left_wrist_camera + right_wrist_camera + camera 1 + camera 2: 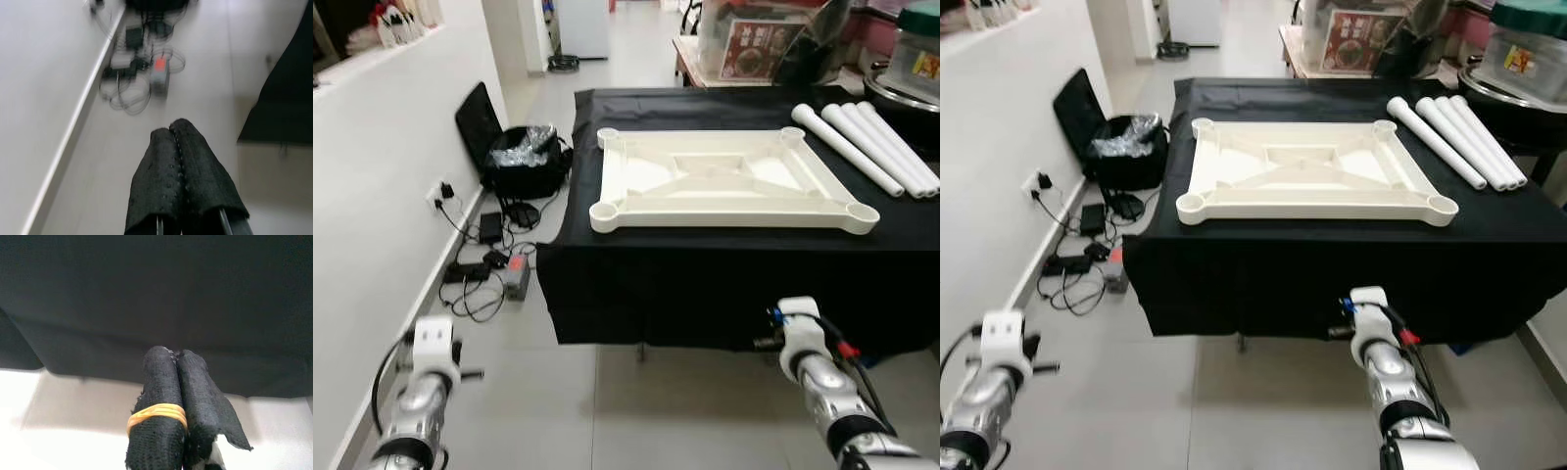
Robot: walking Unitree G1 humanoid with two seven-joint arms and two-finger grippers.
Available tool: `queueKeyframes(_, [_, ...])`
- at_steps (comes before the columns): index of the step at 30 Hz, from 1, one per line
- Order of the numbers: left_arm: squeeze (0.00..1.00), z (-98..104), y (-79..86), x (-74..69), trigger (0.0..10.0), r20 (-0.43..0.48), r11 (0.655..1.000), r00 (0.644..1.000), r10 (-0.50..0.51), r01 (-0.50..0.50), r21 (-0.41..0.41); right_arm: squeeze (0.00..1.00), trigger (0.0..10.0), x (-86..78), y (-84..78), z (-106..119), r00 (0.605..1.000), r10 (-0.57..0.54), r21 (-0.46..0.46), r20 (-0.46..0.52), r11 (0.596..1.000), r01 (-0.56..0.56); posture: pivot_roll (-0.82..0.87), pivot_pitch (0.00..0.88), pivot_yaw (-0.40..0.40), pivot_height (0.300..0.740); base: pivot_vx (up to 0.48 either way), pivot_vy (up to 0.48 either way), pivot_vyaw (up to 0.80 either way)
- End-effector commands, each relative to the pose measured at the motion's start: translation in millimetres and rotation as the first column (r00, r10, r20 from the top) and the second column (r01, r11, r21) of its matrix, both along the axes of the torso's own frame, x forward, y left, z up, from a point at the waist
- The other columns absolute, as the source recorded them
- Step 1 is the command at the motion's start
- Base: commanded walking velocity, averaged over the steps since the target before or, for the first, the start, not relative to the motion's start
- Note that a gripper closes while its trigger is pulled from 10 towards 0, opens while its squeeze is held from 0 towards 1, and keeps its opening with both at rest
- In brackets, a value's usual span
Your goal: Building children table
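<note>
Upside down on a table draped in a black cloth [724,284], a cream plastic tabletop [729,181] lies flat with its ribbed underside facing up and a round socket at each of its four corners. Just beside it, toward the robot's right and the far edge, four white tubular legs [867,145] lie side by side on the cloth, the leftmost a little apart from the other three and all apart from the tabletop.

Both arms hang low in front of the table, short of its near edge. The left gripper [178,147] points down at the pale tiled floor [558,401], its two black fingers pressed together and holding nothing. The right gripper [176,377] faces the hanging front of the black cloth, its fingers likewise pressed together and empty; a yellow rubber band [157,413] circles one finger. In the head views, the silver left arm [421,392] sits near the white wall [382,176], and the silver right arm [822,382] sits below the table's front edge.

Along the wall to the robot's left, a tangle of cables and power adapters [484,269] lies on the floor, with a small grey box bearing a red patch [517,276] among them. Farther back stands an open black bag [524,157] holding something shiny. Behind the table, clear storage boxes [754,39] rest on another surface.
</note>
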State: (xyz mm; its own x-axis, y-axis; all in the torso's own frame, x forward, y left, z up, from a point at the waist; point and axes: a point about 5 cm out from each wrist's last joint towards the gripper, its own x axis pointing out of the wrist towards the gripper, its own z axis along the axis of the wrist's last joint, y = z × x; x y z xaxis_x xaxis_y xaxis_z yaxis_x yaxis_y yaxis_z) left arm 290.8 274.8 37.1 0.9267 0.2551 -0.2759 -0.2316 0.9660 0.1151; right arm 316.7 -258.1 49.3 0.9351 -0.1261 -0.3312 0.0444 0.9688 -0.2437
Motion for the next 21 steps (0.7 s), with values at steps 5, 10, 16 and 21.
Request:
queueKeyframes(5, [0.00,27,-16.6,7.5,10.0,0.149,0.994,0.984,-0.094,0.085,0.065,0.00,10.0,7.6,21.8,20,0.982,0.117,0.003,0.151,0.993,-0.119,0.00,0.000,-0.021,0.740,0.000,0.000,0.00])
queueKeyframes(10, [0.00,43,-33.6,5.6,10.0,0.232,0.985,0.960,-0.157,0.134,0.109,0.00,10.0,4.5,36.8,31,0.952,0.194,-0.013,0.235,0.980,-0.197,0.00,0.000,-0.028,0.740,0.000,0.000,0.00])
queueKeyframes(16, [0.00,57,-57.4,-11.5,10.0,0.308,0.976,0.929,-0.204,0.167,0.142,0.00,10.0,-12.8,55.4,44,0.905,0.280,-0.030,0.320,0.958,-0.286,-0.01,0.000,-0.033,0.740,0.000,0.000,0.00])
queueKeyframes(21, [0.00,56,-61.5,-18.2,10.0,0.310,0.977,0.929,-0.202,0.167,0.136,0.00,10.0,-19.7,57.3,45,0.897,0.294,-0.031,0.329,0.953,-0.301,-0.01,0.000,-0.035,0.740,0.000,0.000,0.00])
